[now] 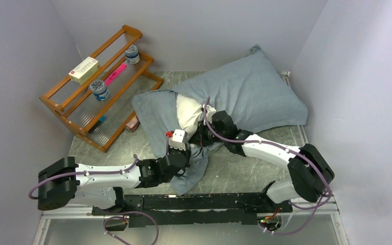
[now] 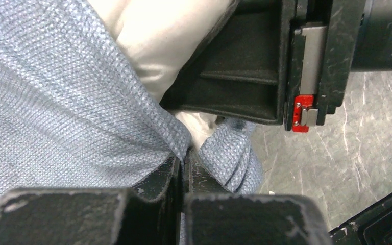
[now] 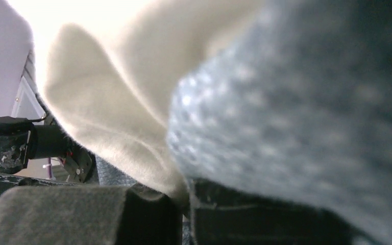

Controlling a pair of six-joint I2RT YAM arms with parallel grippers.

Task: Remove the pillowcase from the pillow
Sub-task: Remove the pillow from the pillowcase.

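The slate blue-grey pillowcase (image 1: 245, 92) still covers most of the pillow at the back right. Its open end is bunched toward the table's middle. There the white pillow (image 1: 189, 112) bulges out of the opening. My left gripper (image 1: 177, 149) is shut on a fold of the pillowcase (image 2: 56, 102) beside the bare pillow (image 2: 158, 35); the cloth is pinched at my left gripper (image 2: 186, 161). My right gripper (image 1: 204, 133) is shut on the white pillow (image 3: 117, 102), whose fabric runs down into my right gripper (image 3: 186, 199), with the pillowcase (image 3: 296, 102) draped over one finger.
A wooden two-tier rack (image 1: 102, 87) stands at the back left, holding a box (image 1: 83, 69), two jars (image 1: 100, 90) and a pink item (image 1: 115, 74). Grey walls close in left, back and right. The marbled tabletop (image 1: 245, 168) shows in front of the pillow.
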